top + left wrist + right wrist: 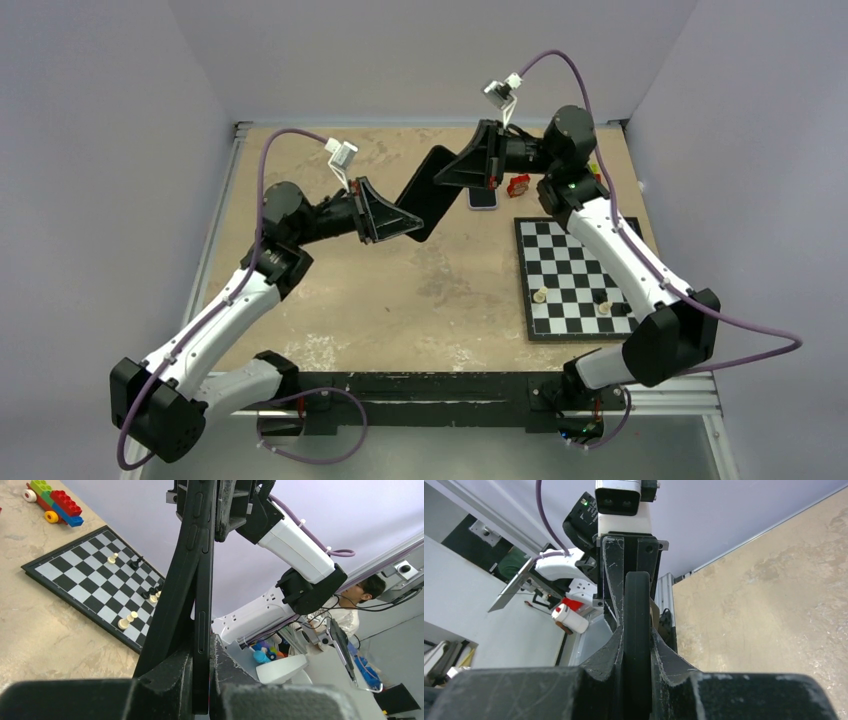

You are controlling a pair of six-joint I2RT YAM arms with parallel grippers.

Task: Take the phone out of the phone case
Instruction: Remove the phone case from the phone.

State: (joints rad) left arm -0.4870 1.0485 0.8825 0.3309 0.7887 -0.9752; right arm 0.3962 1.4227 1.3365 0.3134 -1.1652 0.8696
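Left gripper — clamped on phone case | right gripper — opposite end

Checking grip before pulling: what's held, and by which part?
The black phone case, in mid-air: left gripper clamps one end, right gripper the opposite end.

Over the middle of the desk the left gripper and right gripper each hold one end of a black phone case — tilted, lifted off the surface. A chessboard with a few pieces lies to the right — a small red toy just beyond it.
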